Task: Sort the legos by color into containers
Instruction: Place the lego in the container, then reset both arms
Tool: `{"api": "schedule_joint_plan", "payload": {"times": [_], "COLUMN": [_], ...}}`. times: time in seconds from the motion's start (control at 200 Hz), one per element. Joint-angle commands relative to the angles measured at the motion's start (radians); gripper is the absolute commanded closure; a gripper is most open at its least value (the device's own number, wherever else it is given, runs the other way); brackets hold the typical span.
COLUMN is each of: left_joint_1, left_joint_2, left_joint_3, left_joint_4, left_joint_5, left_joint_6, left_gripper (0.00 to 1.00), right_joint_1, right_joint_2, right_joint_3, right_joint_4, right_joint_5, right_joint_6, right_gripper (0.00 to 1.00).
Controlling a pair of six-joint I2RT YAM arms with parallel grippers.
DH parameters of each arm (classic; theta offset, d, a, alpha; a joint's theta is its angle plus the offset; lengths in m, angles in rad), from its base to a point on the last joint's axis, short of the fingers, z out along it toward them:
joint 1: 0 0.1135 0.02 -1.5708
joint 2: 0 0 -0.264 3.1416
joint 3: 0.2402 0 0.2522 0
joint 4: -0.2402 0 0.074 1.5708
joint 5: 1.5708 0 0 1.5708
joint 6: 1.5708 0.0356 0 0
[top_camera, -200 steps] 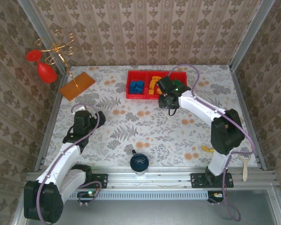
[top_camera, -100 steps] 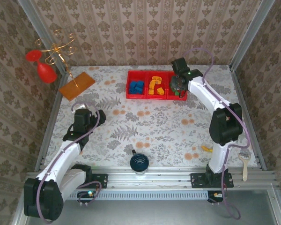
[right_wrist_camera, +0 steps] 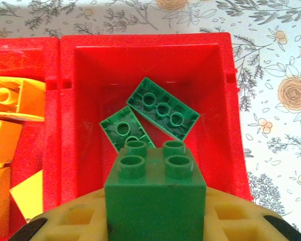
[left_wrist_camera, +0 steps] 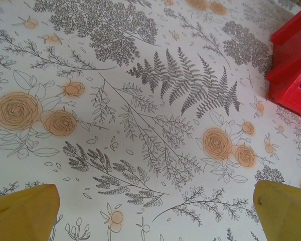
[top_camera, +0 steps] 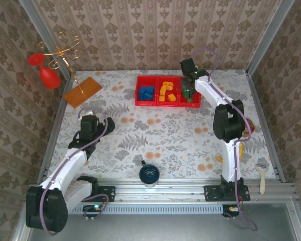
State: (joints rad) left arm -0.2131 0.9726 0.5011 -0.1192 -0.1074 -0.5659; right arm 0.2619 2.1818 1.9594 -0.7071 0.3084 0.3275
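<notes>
we hold a green brick (right_wrist_camera: 154, 175) pinched in the right gripper (right_wrist_camera: 155, 218) over the red tray (right_wrist_camera: 231, 125), above its matching greens.

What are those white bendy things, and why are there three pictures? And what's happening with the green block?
The white bendy things are two robot arms. Each one ends in a hand with two fingers. The big picture looks down from above the flowery table. The other two come from little cameras on the wrists, so you see each hand's own yellow fingers at the bottom.

On the table sit a red tray with three boxes, a dark blue cup and an orange board. The boxes hold blue bricks, yellow bricks and green bricks.

The right hand is over the green box, pinching one green brick. The left hand is open and holds nothing.
</notes>
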Motion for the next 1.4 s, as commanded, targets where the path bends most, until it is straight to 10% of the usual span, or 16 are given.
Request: {"api": "schedule_joint_plan", "payload": {"times": [0.0, 0.565, 0.96, 1.105, 1.395], "left_joint_1": [0.009, 0.009, 0.01, 0.014, 0.042], "left_joint_2": [0.013, 0.016, -0.027, -0.026, 0.111], "left_joint_3": [0.039, 0.06, 0.077, 0.034, -0.085], "left_joint_4": [0.013, 0.015, 0.098, 0.232, 0.616], "left_joint_5": [0.022, 0.031, -0.051, -0.127, -0.211], "left_joint_6": [0.009, 0.046, 0.17, 0.297, 0.564], "left_gripper": [0.0, 0.0, 0.0, 0.0, 0.0], "right_joint_1": [-0.007, -0.013, -0.013, -0.017, -0.089], "right_joint_2": [0.013, -0.063, -0.438, -0.61, -0.816], "right_joint_3": [0.014, -0.046, -0.413, -0.608, -0.89], "right_joint_4": [-0.019, -0.004, 0.144, 0.245, 0.36], "right_joint_5": [0.029, 0.021, 0.065, 0.114, 0.182], "right_joint_6": [-0.017, -0.021, -0.03, -0.03, 0.003], "right_gripper": [0.62, 0.44, 0.25, 0.0, 0.0]}}
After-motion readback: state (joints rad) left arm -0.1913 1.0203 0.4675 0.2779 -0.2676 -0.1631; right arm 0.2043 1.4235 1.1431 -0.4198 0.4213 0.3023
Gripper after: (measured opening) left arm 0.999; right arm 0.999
